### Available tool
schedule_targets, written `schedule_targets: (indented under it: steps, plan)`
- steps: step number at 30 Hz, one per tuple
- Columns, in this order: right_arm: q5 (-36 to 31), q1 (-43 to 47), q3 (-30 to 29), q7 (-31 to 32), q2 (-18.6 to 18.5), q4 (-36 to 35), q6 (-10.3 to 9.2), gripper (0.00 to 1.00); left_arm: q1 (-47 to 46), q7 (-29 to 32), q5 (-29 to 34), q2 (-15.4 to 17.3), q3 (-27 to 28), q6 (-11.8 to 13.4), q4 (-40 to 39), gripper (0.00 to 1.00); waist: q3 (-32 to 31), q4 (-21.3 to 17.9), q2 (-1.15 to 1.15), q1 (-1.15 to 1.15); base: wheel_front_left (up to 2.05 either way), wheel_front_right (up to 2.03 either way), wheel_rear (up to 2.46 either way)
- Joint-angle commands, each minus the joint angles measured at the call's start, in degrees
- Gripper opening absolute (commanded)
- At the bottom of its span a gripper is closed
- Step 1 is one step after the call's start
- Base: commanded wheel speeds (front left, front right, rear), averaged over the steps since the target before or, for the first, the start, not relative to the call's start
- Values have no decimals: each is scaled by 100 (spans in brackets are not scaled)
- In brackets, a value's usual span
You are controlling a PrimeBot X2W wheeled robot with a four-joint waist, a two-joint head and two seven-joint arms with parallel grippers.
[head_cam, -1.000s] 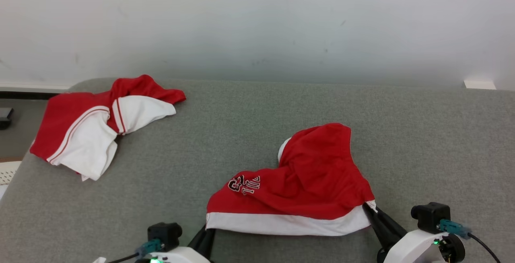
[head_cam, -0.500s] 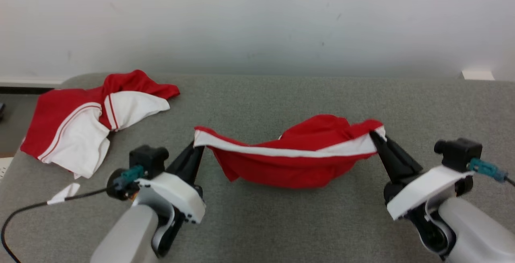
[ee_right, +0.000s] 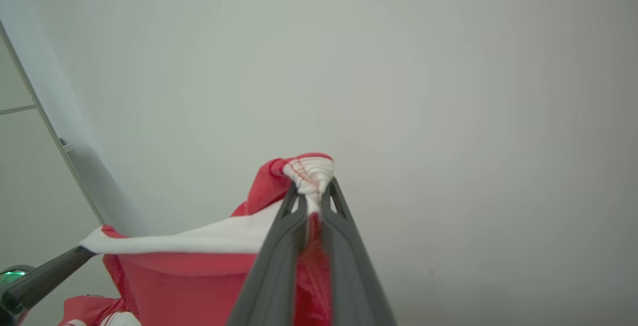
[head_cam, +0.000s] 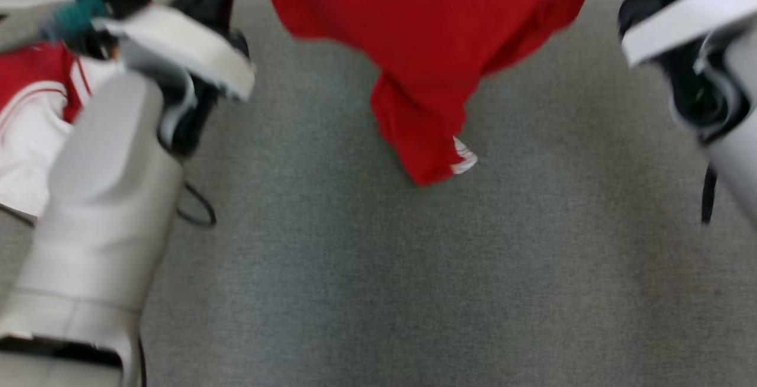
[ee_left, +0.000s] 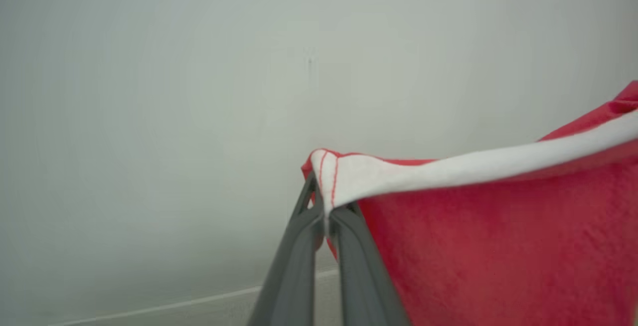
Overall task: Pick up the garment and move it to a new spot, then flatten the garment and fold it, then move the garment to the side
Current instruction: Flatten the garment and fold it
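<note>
At upper centre, the garment (head_cam: 432, 50) has risen clear of the upholstery (head_cam: 378, 292), ready for relocation; left hand (ee_left: 326, 216) and right hand (ee_right: 311, 201) each pinch its white band.

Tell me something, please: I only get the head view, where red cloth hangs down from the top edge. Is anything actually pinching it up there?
Observer: Yes. The left wrist view shows the left gripper shut on one end of the white band of the garment.
Operator: And the other side?
Observer: In the right wrist view the right gripper is clamped on a bunched white corner of that band.
Operator: Does the band tear or split between them?
Observer: No. The right wrist view shows it as one unbroken strip from gripper to gripper, with red cloth hanging below.
</note>
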Motion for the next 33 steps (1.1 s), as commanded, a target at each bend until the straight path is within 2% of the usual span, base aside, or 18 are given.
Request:
schedule_targets:
  steps: [1, 10, 17, 20, 24, 30, 33]
  plan:
    - [74, -259, -49, -24, 31, 75, -11, 0, -292, -26, -16, 30, 53, 6, 84, 0, 434, -34, 0, -1, 0, 0, 0]
    - [-17, -2105, -303, -95, 70, 575, -12, 0, -2472, -165, -97, 119, 151, -31, 966, 0, 1085, -102, 0, -1, 0, 0, 0]
    - [-20, -2596, -78, -100, 25, 758, -12, 0, -3146, -274, -6, 91, -54, -31, 1603, 0, 1093, -245, 0, -1, 0, 0, 0]
    - [168, -2227, 90, 3, -28, 705, -12, 0, -2900, -300, -165, -20, -287, -36, 1682, 0, 923, -277, 0, -1, 0, 0, 0]
    - [293, -1521, 537, 95, -274, 433, -12, 0, -2195, -292, -387, -31, -919, -39, 1575, 0, 494, -267, 0, -1, 0, 0, 0]
    - [652, 4, 1274, 331, -723, -142, -12, 0, -726, 151, -1237, 348, -1929, -40, 940, 0, -388, -317, 0, -1, 0, 0, 0]
    - [837, 753, 1644, 470, -950, -525, -12, 0, 23, 642, -1786, 664, -2286, -41, 506, 0, -823, -346, 0, -1, 0, 0, 0]
